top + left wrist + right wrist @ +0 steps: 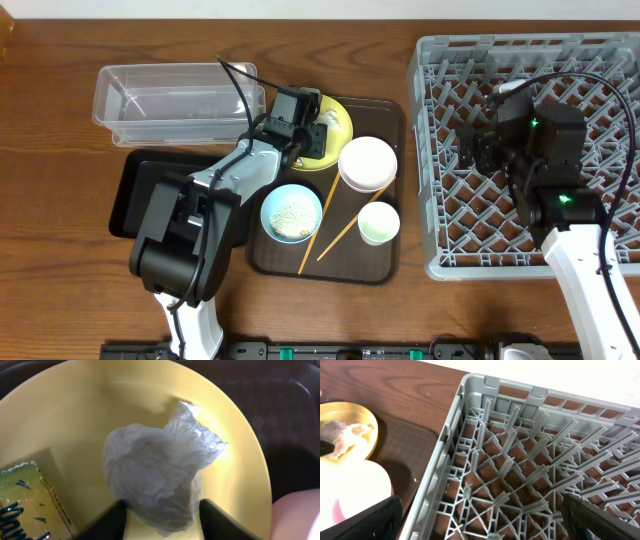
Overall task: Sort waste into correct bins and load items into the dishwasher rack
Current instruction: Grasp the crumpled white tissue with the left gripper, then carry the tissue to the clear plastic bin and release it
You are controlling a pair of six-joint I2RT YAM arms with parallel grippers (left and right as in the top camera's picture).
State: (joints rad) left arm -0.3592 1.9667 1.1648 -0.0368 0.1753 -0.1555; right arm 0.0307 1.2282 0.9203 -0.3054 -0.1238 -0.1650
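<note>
My left gripper is open low over the yellow plate, its two fingers either side of the crumpled white tissue. The snack wrapper lies on the plate to the left. In the overhead view this gripper is at the plate. My right gripper is open and empty above the left edge of the grey dishwasher rack, also seen from overhead. The light-blue bowl holds rice.
The brown serving tray also carries stacked white-pink bowls, a pale cup and two chopsticks. The clear tub and the black tray sit to its left. The rack is on the right.
</note>
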